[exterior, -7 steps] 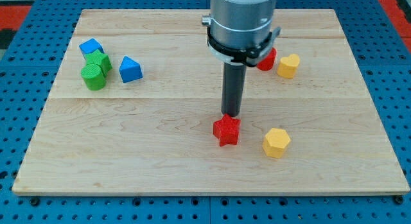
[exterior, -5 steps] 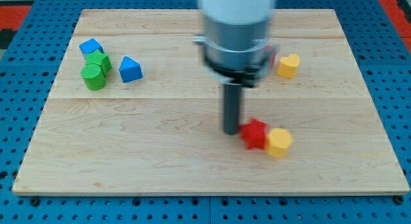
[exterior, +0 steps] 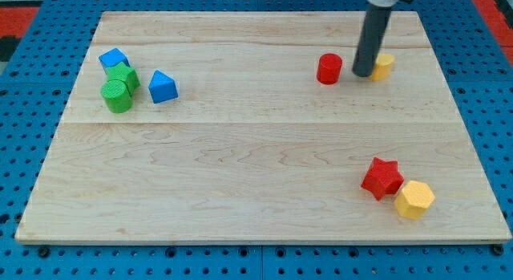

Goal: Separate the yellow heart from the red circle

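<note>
One tip (exterior: pixel 363 75), no pincer shown, between circle (exterior: pixel 329 69) and heart (exterior: pixel 382 66); heart may slip off worktop (exterior: pixel 240 192) edge.

Wooden board (exterior: pixel 240 176) – blue pegboard (exterior: pixel 16 152) underneath.

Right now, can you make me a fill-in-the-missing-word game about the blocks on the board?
1. My tip stands between the red circle and the yellow ____.
2. The red star touches a block coloured ____.
3. The green blocks sit on the view's ____ side.

Missing words: heart; yellow; left
</note>
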Robot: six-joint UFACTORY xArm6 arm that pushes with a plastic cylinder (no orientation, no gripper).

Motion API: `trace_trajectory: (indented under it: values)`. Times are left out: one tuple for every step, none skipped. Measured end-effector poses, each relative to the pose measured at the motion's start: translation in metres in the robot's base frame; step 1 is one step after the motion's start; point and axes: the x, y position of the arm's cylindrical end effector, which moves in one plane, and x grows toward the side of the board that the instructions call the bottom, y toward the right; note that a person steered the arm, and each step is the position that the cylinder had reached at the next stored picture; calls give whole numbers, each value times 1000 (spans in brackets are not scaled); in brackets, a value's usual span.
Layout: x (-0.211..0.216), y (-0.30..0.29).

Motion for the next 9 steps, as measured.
trace_trajectory:
  values:
    - [25, 5]
    - [10, 58]
    - [-35, 13]
    - [-32, 1]
    - [-23, -18]
    - [-23, -81]
    - [-51, -51]
    - [-92, 3]
    - [-49, 24]
